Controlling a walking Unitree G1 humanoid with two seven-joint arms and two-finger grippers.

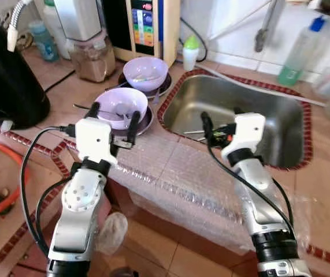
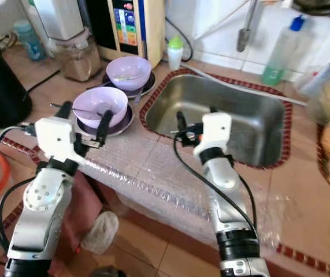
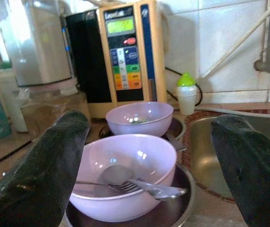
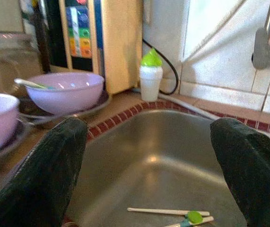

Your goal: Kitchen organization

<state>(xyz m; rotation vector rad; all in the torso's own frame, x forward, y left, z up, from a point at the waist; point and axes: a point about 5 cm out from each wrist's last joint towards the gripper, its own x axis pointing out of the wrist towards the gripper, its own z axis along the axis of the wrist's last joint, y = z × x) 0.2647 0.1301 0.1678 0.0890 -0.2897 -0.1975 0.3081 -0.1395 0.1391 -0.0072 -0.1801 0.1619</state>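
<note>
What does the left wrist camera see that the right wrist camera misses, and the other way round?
Left wrist only: a fork lying in the near purple bowl. Right wrist only: chopsticks lying on the bottom of the sink. Both share the far purple bowl, the small green-capped bottle and the panel with coloured buttons. Each claw is open.

Head stereo pair down over counter; 2 wrist views low toward sink [image 1: 234, 115], bowls [image 3: 125, 165].
</note>
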